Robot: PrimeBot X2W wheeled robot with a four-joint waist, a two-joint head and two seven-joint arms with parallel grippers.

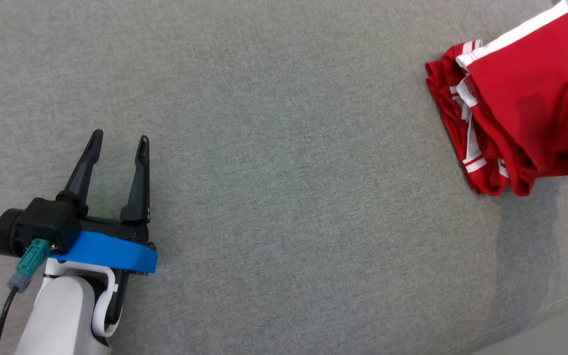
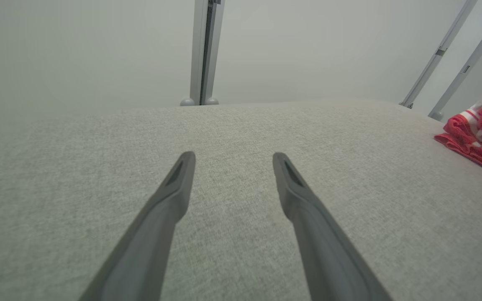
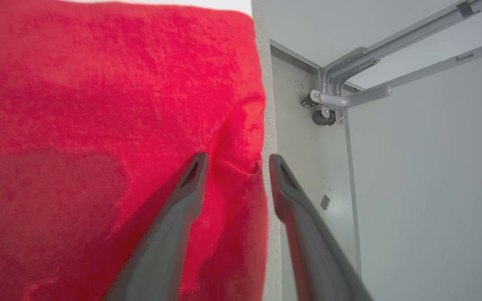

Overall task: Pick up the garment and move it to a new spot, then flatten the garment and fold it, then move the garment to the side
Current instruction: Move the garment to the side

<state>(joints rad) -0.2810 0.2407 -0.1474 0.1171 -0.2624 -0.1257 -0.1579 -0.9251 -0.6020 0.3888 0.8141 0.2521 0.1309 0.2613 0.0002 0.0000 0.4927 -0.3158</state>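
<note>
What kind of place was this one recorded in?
Probably a lab test cell rather than a home: a grey cloth-covered table, bare pale panels on metal frame posts, and a red garment.

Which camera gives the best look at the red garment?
Head view: the red garment shows its folded layers and white trim. Left wrist view catches one corner; right wrist view, a close-up of red cloth.

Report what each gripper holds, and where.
Left gripper: nothing. Right gripper: jaws apart astride the garment's edge, not clamping it.
</note>
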